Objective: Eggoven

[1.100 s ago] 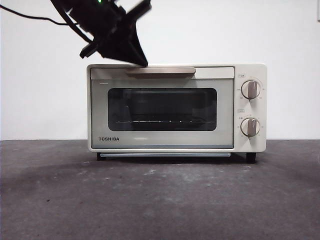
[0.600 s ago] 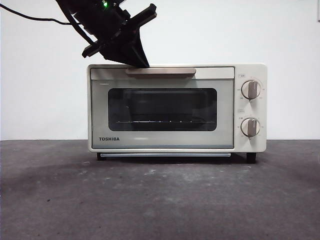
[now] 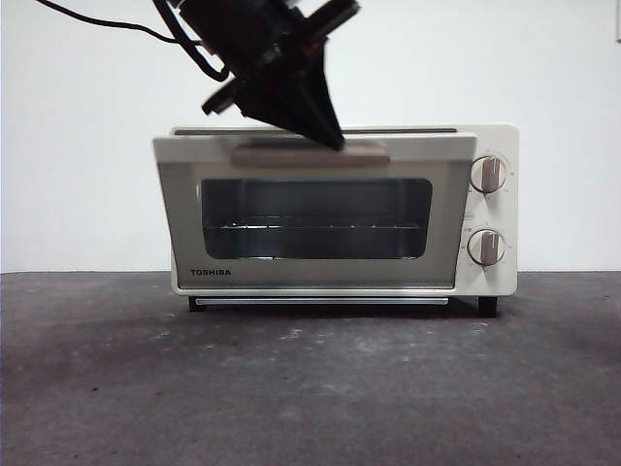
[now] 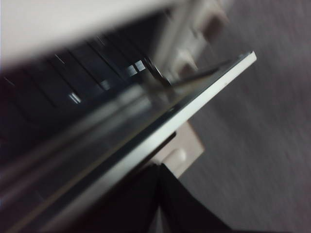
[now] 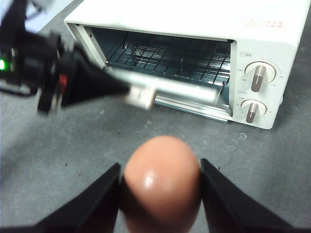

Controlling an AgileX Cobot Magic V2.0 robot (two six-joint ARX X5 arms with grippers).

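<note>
The left gripper was pressed closed against the handle of the toaster oven, its door tilted partly open, while the right gripper held the egg above the bench.

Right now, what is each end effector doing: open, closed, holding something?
Left end effector: closed, pulling the cream toaster oven's tan handle.
Right end effector: closed on the smooth reddish-brown egg.
</note>
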